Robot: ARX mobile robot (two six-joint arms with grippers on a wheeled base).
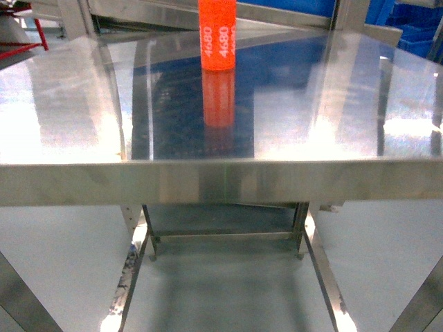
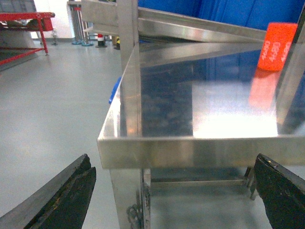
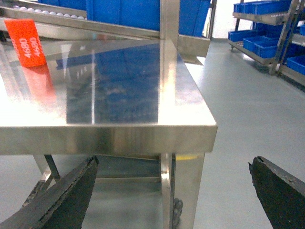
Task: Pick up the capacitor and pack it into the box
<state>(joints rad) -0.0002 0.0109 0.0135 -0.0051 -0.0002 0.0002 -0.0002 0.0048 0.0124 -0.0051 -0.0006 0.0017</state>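
The capacitor [image 1: 217, 34], an orange upright cylinder printed "4680", stands at the far middle of the shiny steel table [image 1: 221, 181]. It also shows at the top right of the left wrist view, capacitor [image 2: 275, 46], and at the top left of the right wrist view, capacitor [image 3: 25, 42]. The box is out of view. My left gripper [image 2: 174, 162] is open and holds nothing, hanging low in front of the table's near left corner [image 2: 114, 143]. My right gripper [image 3: 174, 163] is likewise open with nothing in it, before the near right corner [image 3: 209, 129]. Neither gripper shows in the head view.
Blue crates [image 3: 267, 33] fill shelves to the right and behind the table [image 1: 415, 28]. A red metal frame [image 2: 24, 28] stands on the grey floor at the far left. Table legs and a cross brace [image 1: 228, 235] run under the top.
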